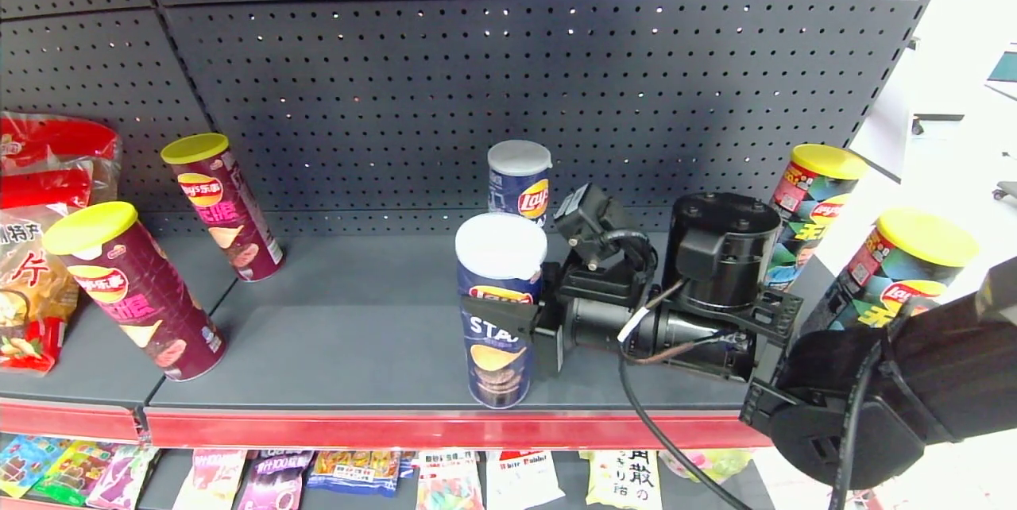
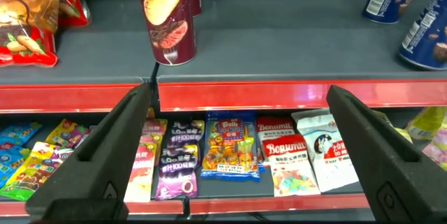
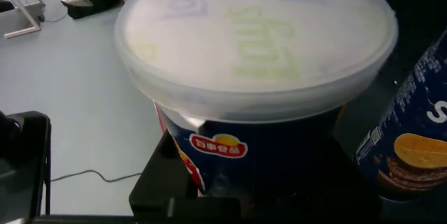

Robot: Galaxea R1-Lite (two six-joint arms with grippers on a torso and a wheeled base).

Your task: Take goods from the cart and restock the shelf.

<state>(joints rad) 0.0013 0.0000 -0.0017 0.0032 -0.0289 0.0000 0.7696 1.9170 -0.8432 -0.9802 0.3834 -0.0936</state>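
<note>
My right claw (image 1: 516, 323) clamps the blue chip can (image 1: 499, 256) upright on the shelf (image 1: 334, 335); release pending, left claw (image 2: 234, 105) gaping empty.

Looks like a shop, in a snack aisle. Told by a dark metal shelf (image 1: 357, 335) with a perforated back panel (image 1: 477, 81) and a red strip (image 1: 445, 430) along its front edge. Stocked with chip tubes standing in rows: purple cans (image 1: 135, 287) toward the left edge, a blue can (image 1: 496, 367) near the middle of the front edge with another behind it, green cans (image 1: 818, 192) at the right edge. Packed underneath with small snack bags (image 2: 230, 147) on a lower shelf (image 2: 279, 203), again edged in red. Larger red bags (image 1: 40, 176) at the far left.
</note>
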